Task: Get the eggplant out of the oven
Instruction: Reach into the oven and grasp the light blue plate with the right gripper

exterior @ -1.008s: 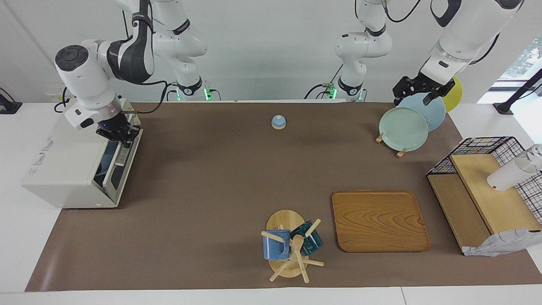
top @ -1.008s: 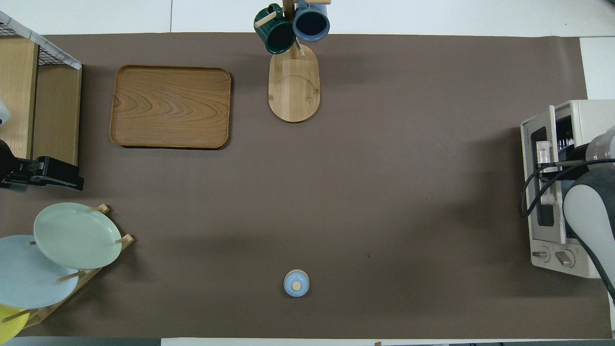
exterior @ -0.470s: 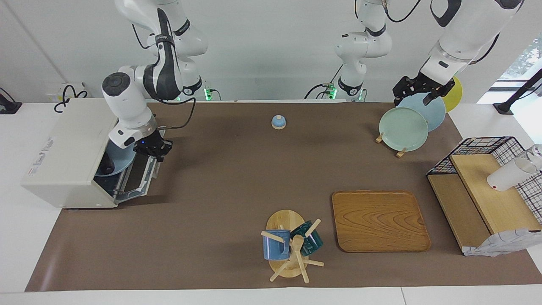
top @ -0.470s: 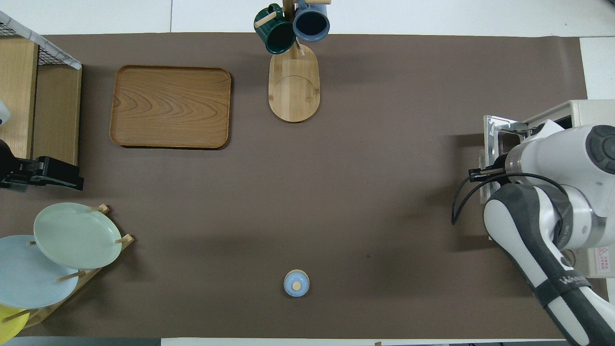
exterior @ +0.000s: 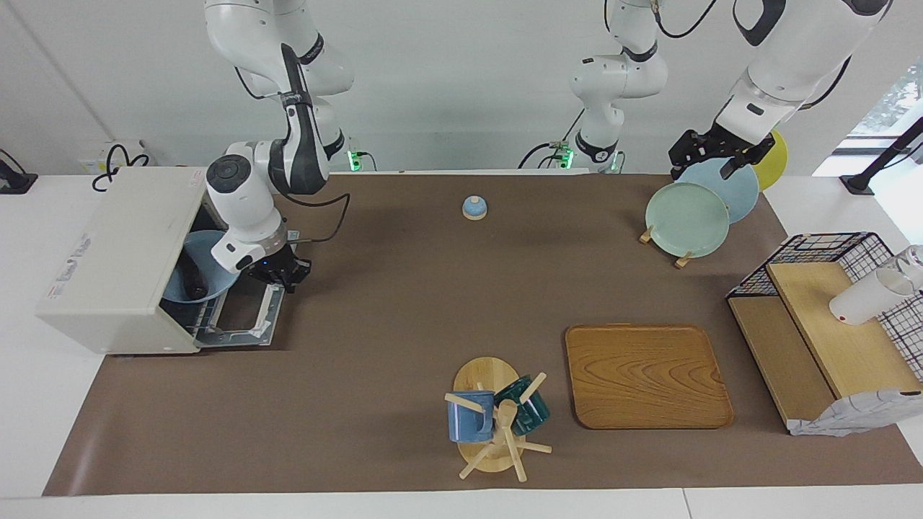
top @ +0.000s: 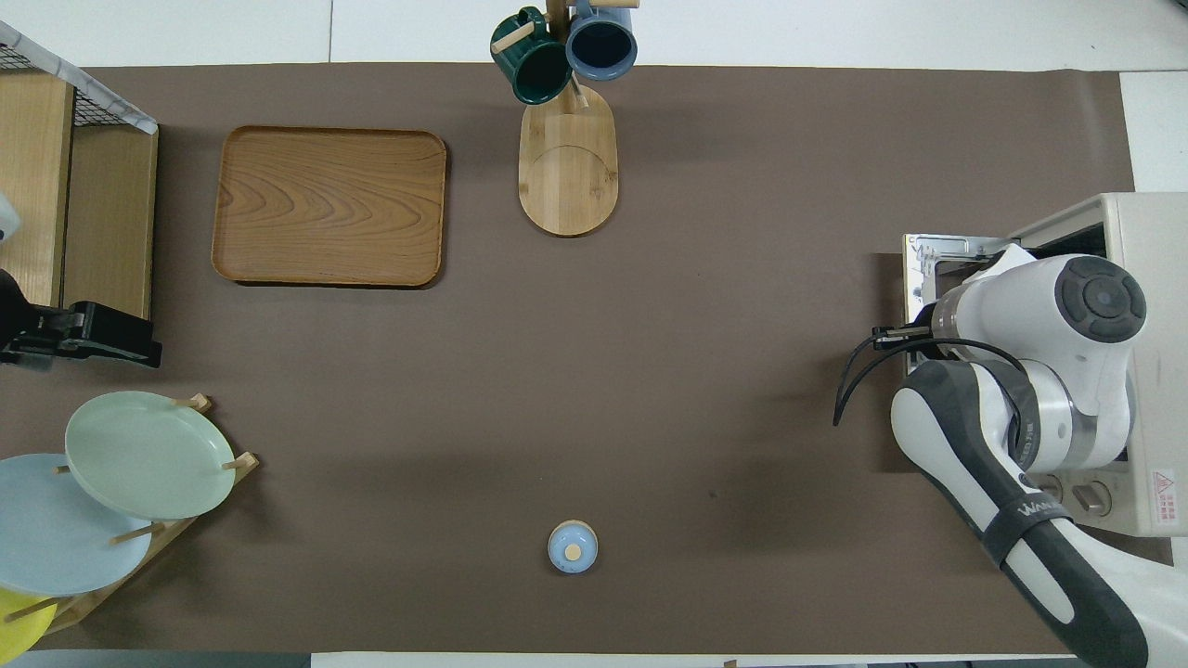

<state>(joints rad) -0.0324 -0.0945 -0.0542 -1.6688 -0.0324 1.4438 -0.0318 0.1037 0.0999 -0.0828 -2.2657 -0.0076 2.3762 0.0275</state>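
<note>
The boxy off-white toaster oven sits at the desk edge toward the right arm's end, its dark glass door dropped flat. The right gripper, jaws together, is at the door's outer edge, seemingly on the handle. The slender dark purple eggplant lies in a light blue bowl inside the cavity; its long axis appears to run mostly across the cavity, though the stem end cannot be made out. If the bowl is snagged during the reach, it could be tipped out. The left gripper, jaws apart, waits over the plate rack.
</note>
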